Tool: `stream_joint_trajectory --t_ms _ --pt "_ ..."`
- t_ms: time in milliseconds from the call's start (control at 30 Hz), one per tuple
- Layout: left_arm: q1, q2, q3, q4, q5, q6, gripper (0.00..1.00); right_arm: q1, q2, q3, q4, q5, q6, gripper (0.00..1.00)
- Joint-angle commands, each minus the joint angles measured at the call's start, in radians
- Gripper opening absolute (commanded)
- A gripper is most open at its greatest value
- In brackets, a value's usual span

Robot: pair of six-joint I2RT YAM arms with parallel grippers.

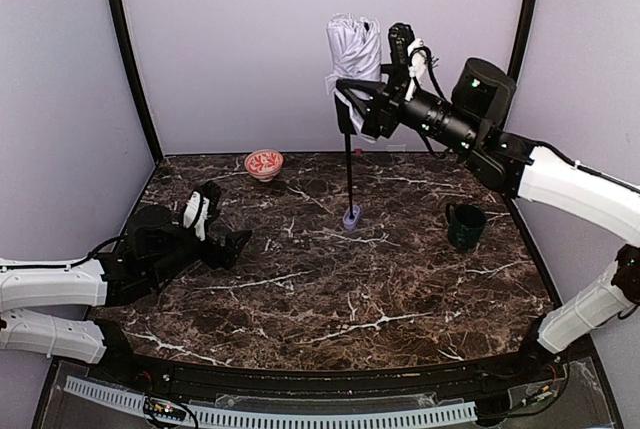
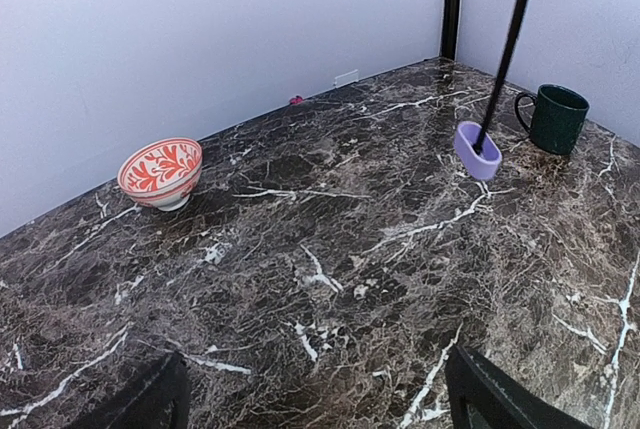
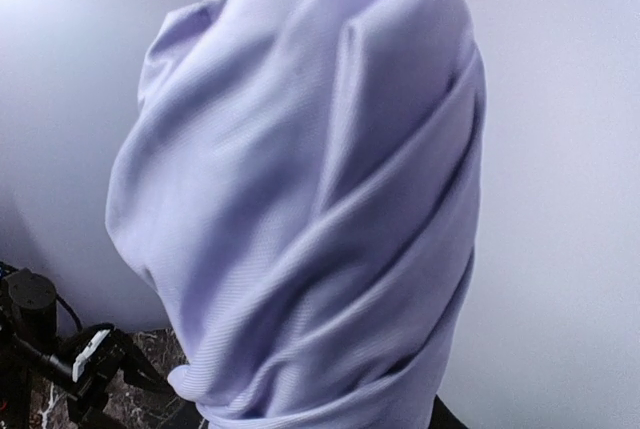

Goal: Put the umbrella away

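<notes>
Umbrella [image 1: 352,54] stood upright over rear-ctr of the marble table [image 1: 330,309], folded and held high. Canopy [image 3: 310,199], pale lavender-silver, was bunched in loose twisted folds at the top; in the right wrist view it filled the middle of the frame. Thin black shaft [image 1: 349,174] ran down from the bundle, slightly tilted, to the small lavender handle [image 2: 478,152]. Handle was down at table level; we couldn't tell if it touched the marble or hung just above.

Right gripper [image 1: 352,104]: arm reached in from R side, raised well off the table. Fingers were clamped on the lower end of the bunched canopy w/ fabric btwn them, gripping the umbrella.

Left gripper [image 1: 228,221]: low over L side of table, well apart from the umbrella. Fingers were spread wide w/ nothing held. In the left wrist view we saw only two black fingertips [image 2: 495,399] at the bottom corners, bare marble btwn.

Red patterned bowl [image 1: 264,163] sat at rear, L of the shaft, near the back wall. Dark green mug [image 1: 466,226] sat upright R of the handle, near but not touching.
</notes>
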Motion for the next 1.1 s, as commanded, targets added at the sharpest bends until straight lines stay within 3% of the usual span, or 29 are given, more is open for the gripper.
stream_joint_trajectory --t_ms 0,233,467,567,667,767,833,933,1000,1067 --pt "0.001 0.0 0.016 0.002 0.018 0.006 0.91 -0.005 0.057 0.273 0.088 -0.05 -0.002 0.1" --pt "0.001 -0.01 0.007 0.003 0.014 0.012 0.91 -0.005 0.132 0.553 0.071 0.075 -0.053 0.04" --pt "0.001 0.007 0.011 0.003 0.02 0.014 0.91 -0.003 0.177 0.702 0.025 0.142 -0.061 0.02" --pt "0.001 0.016 0.014 0.005 0.025 0.016 0.91 -0.003 0.183 0.679 0.0 0.181 -0.077 0.02" --pt "0.0 0.022 0.015 0.005 0.024 0.015 0.91 -0.005 0.153 0.481 0.069 0.231 -0.071 0.01" --pt "0.001 0.03 0.013 0.009 0.02 0.02 0.91 -0.018 0.146 0.121 0.302 0.259 0.019 0.0" --pt "0.001 0.03 0.015 0.006 0.016 0.021 0.91 -0.022 0.204 -0.152 0.421 0.269 0.087 0.0" --pt "0.001 0.024 0.011 0.005 0.013 0.029 0.91 -0.017 0.417 -0.494 0.643 0.309 0.258 0.0" --pt "0.001 0.018 0.008 0.0 0.003 0.035 0.91 0.016 0.515 -0.605 0.788 0.372 0.3 0.0" --pt "0.001 0.014 0.004 0.001 -0.001 0.038 0.91 0.053 0.541 -0.619 0.788 0.427 0.27 0.0"
